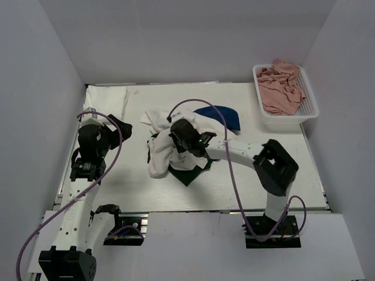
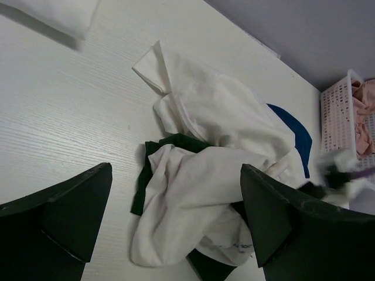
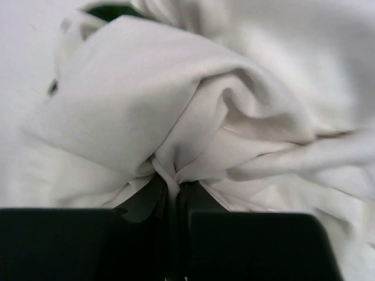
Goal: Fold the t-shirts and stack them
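By the right gripper [image 3: 174, 188], bottom centre, the white t-shirt [image 3: 176, 105] is pinched; the left gripper [image 2: 176, 172] is spread. Separation from the pile [image 2: 222, 117] is judged in hand; a lift is needed.

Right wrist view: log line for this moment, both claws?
phase: grasp | right claw: shut on white t-shirt | left claw: open, holding nothing | pink t-shirt: in basket

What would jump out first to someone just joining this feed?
The right pincer, shut on a bunched fold of the white t-shirt, which lies crumpled over a dark green t-shirt in the middle of the table. Next, the pink t-shirt filling the white basket at the far right corner, and the left pincer, open, left of the shirts.
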`<state>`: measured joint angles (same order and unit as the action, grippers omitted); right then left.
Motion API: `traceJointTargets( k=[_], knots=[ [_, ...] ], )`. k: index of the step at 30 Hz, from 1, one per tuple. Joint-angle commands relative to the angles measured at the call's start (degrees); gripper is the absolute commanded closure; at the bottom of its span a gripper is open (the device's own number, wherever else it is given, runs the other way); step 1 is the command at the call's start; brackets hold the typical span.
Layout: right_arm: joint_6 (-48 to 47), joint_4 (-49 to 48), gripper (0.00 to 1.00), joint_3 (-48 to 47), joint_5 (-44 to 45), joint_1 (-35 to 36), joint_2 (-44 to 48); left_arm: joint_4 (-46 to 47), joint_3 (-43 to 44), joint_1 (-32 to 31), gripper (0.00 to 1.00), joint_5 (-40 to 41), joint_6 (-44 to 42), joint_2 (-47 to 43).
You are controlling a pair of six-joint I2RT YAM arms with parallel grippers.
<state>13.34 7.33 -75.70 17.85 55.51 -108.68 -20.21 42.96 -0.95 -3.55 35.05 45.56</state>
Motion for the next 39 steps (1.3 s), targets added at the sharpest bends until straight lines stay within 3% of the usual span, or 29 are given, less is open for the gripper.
traceJointTargets(
  k=[1, 7, 13, 16, 19, 20, 22, 24, 29, 31, 39],
  knots=[
    [-0.60, -6.52, 1.00, -0.06, 5.43, -0.66, 13.99, -0.71, 1.07, -0.19, 0.00, 1.18, 0.37, 0.22],
    [-6.04, -5.75, 1.00, -3.83, 12.45, -2.94, 24.22, -0.71, 1.60, -0.19, 0.00, 1.18, 0.37, 1.54],
    [-10.17, -5.57, 1.00, -11.91, 18.37, -13.48, 27.82, -1.24, 2.13, -0.19, 0.00, 1.71, 0.37, 2.95],
    [-12.99, -3.92, 1.00, -19.12, 16.26, -20.33, 26.51, -1.24, 2.74, -0.19, 0.00, 2.23, -0.15, 4.27],
    [-16.32, 2.57, 1.00, -26.31, 4.16, -22.37, 24.76, -1.24, 3.36, 0.42, 0.00, 2.23, -0.16, 5.67],
    [-16.24, 4.51, 1.00, -26.86, -5.10, -22.54, 24.40, -1.24, 3.36, 0.42, 0.00, 2.93, -0.16, 5.68],
    [-17.38, 7.42, 1.00, -31.05, -9.04, -22.72, 22.57, -2.54, 3.89, 0.42, 0.00, 4.34, -0.16, 6.29],
    [-17.30, 10.94, 1.00, -35.39, -3.20, -23.95, 20.35, -3.88, 5.20, 0.42, 0.00, 6.01, -0.16, 6.91],
    [-19.58, 10.60, 1.00, -46.44, -0.01, -26.85, 16.15, -3.35, 5.20, 0.42, 0.00, 5.13, -0.68, 6.91],
    [-21.41, 5.97, 1.00, -48.48, 6.30, -29.03, 15.52, -4.13, 5.20, -0.19, 0.00, 8.02, -0.68, 6.91],
    [-27.83, -8.98, 1.00, -48.49, 15.46, -37.12, 11.05, -5.19, 6.43, -0.19, 0.00, 10.14, -0.68, 6.38]
  ],
)
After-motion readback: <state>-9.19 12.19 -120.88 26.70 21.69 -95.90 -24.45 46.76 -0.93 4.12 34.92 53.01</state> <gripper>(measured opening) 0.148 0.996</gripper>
